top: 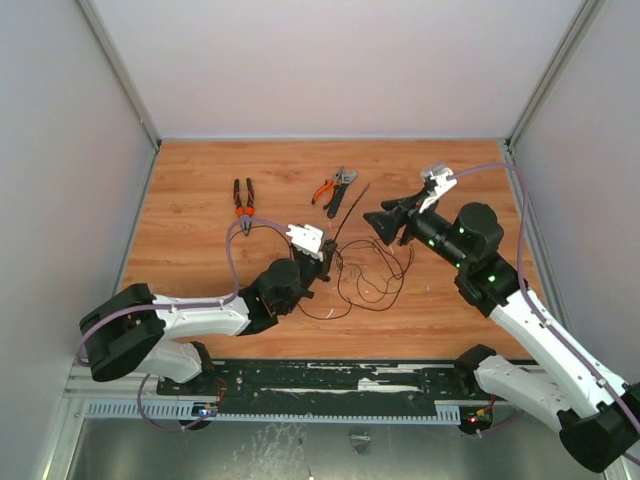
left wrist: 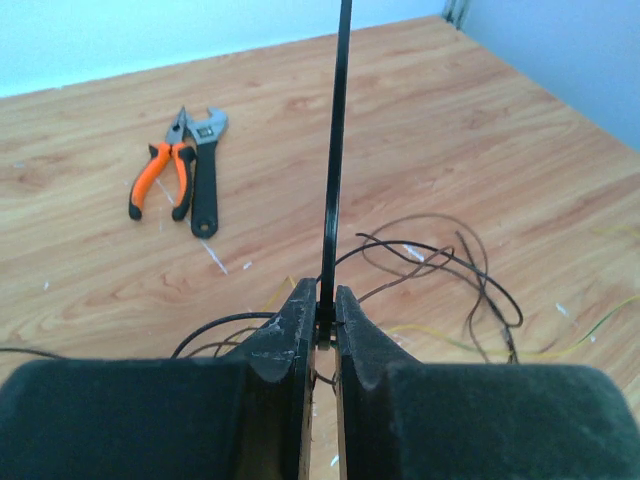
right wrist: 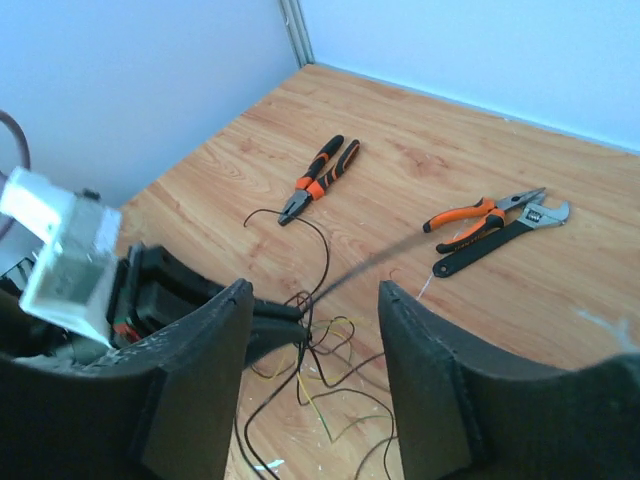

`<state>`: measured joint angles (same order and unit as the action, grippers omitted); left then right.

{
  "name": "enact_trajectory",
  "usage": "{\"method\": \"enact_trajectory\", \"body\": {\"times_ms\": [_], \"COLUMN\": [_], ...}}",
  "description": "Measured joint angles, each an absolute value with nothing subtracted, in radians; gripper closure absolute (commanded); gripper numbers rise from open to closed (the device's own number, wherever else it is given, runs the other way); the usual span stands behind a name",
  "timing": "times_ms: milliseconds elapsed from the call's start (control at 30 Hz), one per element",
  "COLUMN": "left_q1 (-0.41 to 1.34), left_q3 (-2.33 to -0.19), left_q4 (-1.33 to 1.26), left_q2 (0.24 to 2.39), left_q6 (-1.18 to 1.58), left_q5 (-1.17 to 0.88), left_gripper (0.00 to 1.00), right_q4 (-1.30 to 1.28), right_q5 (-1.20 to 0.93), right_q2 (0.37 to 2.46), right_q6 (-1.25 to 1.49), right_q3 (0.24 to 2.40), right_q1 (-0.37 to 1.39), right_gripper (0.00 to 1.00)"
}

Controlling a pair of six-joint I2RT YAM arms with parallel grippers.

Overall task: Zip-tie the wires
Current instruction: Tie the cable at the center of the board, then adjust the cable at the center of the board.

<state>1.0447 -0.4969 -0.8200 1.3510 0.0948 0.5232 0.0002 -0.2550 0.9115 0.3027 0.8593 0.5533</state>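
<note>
Left wrist: zip tie (left wrist: 336,150) within claw (left wrist: 321,305)

Zip tie (left wrist: 335,150): low end hidden betw. left gripper (left wrist: 322,322) fingers; top end cut off by top edge of left wrist view. In right wrist view it was only a blurred grey streak, far tip unclear. Wires (top: 370,275), mid tabletop (top: 200,190): too thin from overhead to trace crossings; near strands hidden behind left fingers. Couldn't tell if tie went round any wire. Right gripper (right wrist: 312,290) fingers cut off at bottom edge of its own view.
</note>
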Motion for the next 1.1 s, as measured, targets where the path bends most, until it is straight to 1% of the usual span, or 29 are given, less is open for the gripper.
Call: {"method": "enact_trajectory", "body": {"times_ms": [167, 400, 500, 633, 800, 967, 1100], "left_q1": [1.045, 1.045, 1.045, 1.045, 1.045, 1.045, 1.045], "left_q3": [-0.578, -0.622, -0.623, -0.623, -0.623, -0.623, -0.623], "left_q4": [-0.731, -0.657, -0.639, -0.622, -0.610, -0.604, -0.603], "left_q2": [1.302, 1.215, 1.188, 1.180, 1.180, 1.171, 1.170], "left_q6": [0.073, 0.038, 0.028, 0.023, 0.018, 0.006, 0.002], "left_q5": [0.536, 0.547, 0.551, 0.557, 0.564, 0.565, 0.567], "left_gripper": [0.96, 0.95, 0.95, 0.94, 0.93, 0.93, 0.92], "right_q4": [0.014, 0.011, 0.028, 0.072, 0.074, 0.047, 0.066], "right_q5": [-0.267, -0.294, -0.339, -0.424, -0.507, -0.538, -0.556], "right_q2": [0.862, 0.902, 0.916, 0.949, 1.023, 1.058, 1.018], "right_q6": [0.281, 0.274, 0.267, 0.270, 0.277, 0.278, 0.293], "right_q3": [0.776, 0.709, 0.697, 0.688, 0.694, 0.694, 0.673], "right_q1": [0.539, 0.526, 0.510, 0.490, 0.488, 0.488, 0.488], "right_gripper": [0.38, 0.37, 0.36, 0.38, 0.46, 0.46, 0.45]}}
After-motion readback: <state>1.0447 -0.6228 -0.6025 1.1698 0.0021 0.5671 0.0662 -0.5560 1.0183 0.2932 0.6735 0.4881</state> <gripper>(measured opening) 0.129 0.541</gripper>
